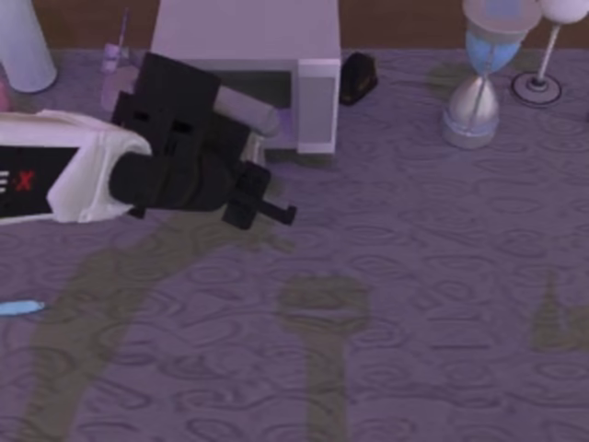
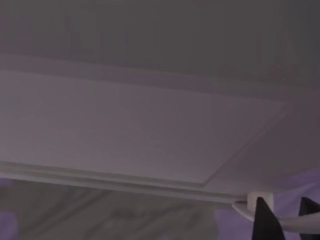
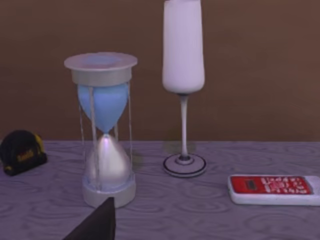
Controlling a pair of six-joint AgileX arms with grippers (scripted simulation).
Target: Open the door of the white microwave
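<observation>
At the table's (image 1: 414, 304) back edge, the left gripper (image 1: 262, 204) reaches before the white microwave (image 1: 247, 41) (its door (image 2: 140, 130) swung ajar); finger state unclear.

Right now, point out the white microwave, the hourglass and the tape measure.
white microwave (image 1: 244, 28): top view, its flat roof.
hourglass (image 3: 102, 107): right wrist view, blue upper bulb.
tape measure (image 3: 20, 150): right wrist view, its black body.
</observation>
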